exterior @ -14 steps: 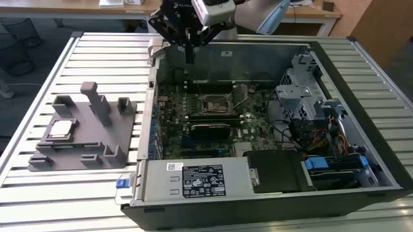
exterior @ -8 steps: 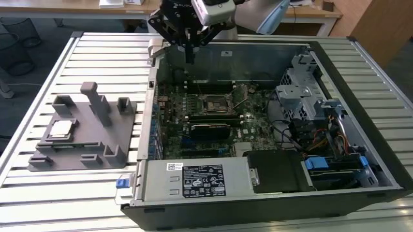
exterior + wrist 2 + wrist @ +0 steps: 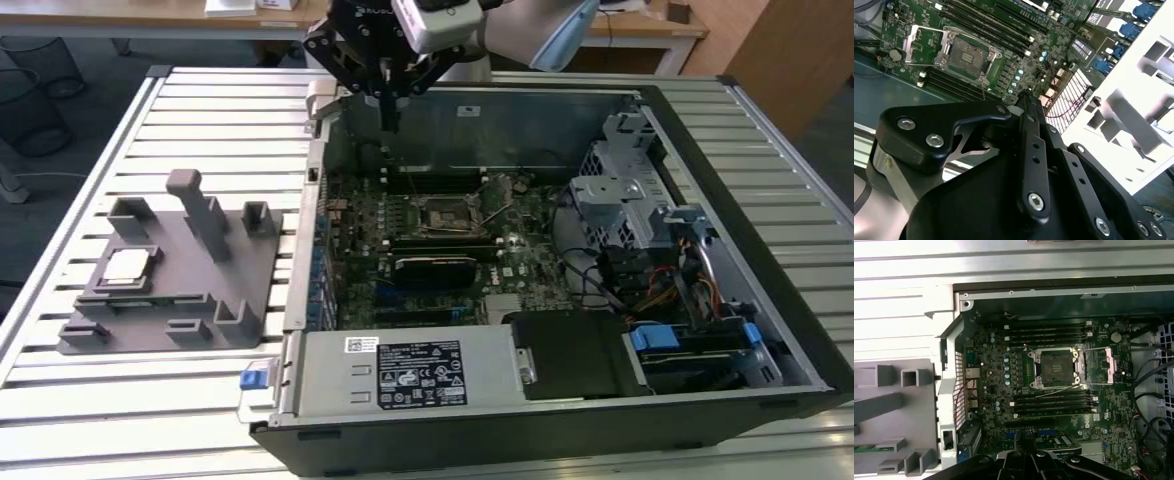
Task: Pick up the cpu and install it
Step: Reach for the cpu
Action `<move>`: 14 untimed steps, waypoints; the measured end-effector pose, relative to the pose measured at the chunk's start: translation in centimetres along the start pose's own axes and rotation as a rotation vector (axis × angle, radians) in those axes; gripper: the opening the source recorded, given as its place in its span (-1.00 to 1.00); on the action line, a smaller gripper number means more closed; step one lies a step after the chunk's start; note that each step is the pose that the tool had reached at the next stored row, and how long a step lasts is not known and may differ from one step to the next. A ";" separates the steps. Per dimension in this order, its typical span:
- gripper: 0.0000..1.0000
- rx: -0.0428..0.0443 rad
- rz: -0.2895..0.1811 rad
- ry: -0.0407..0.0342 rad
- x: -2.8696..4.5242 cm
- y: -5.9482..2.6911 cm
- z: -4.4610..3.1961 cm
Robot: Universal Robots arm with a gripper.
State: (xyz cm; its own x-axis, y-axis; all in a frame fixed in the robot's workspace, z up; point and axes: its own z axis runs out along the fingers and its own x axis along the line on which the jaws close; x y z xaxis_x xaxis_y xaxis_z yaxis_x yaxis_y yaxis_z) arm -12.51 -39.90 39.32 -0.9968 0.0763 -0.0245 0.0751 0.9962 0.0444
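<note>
Starting at the exterior view's left, we see a grey fixture (image 3: 174, 290) on the slatted table (image 3: 80, 400). The cpu (image 3: 127, 265) lies flat in a shallow seat on the fixture's left part, silvery top up, with nothing touching it.

Just right of the fixture stands the open case (image 3: 400, 440), with the board (image 3: 360, 220) facing up inside. The gripper (image 3: 390, 122) hangs above the case's far wall near its far-left corner, pointing down and well apart from the cpu. We find its jaws closed together with nothing between them. In the second wrist view the fingers (image 3: 1029, 125) meet in one narrow tip over the board.

Near the board's middle sits the socket (image 3: 447, 212). In the first wrist view we see its metal frame (image 3: 1109, 365) swung open to one side, and memory slots (image 3: 1051, 405) run just beside the socket.

Further right in the exterior view come a drive cage (image 3: 621, 190) and a bundle of cables (image 3: 654, 290).
</note>
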 end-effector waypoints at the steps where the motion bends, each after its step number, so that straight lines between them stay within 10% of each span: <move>1: -0.79 0.0001 0.000 0.0001 0.06 0.00 0.00; 14: -0.79 0.0000 0.000 0.0000 0.68 -0.05 0.02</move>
State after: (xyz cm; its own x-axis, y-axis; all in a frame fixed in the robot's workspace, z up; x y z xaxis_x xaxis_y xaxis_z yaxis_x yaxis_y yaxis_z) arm -13.20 -39.89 39.29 -0.9968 0.0762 -0.0245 0.0751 0.9962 0.0444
